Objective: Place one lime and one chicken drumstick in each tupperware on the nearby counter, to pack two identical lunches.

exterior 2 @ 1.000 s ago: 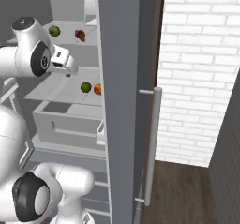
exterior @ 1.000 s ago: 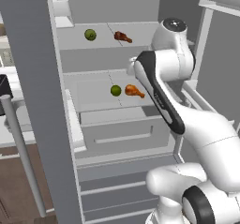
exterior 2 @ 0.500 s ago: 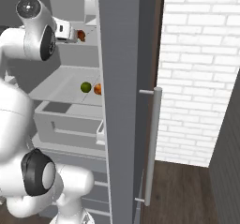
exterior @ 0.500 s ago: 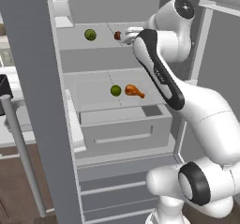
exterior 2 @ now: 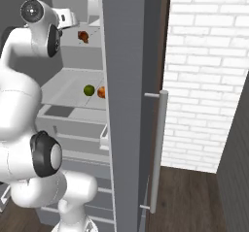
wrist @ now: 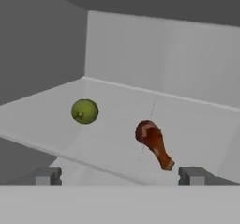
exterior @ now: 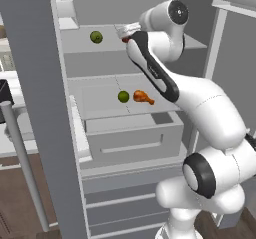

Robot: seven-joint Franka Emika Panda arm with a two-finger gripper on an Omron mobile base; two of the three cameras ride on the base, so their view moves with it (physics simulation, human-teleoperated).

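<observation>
Now my claw (wrist: 119, 175) has swung up from the middle fridge shelf to the top one, fingers wide and empty, facing drumstick (wrist: 153, 143) beside lime (wrist: 85, 111).

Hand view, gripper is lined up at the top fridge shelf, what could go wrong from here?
The open gripper faces the upper drumstick, which lies at a slant; the fingers might close on its thin bone end and let it slip. The upper lime sits loose on the shelf beside it, so a nudge could roll it.
</observation>
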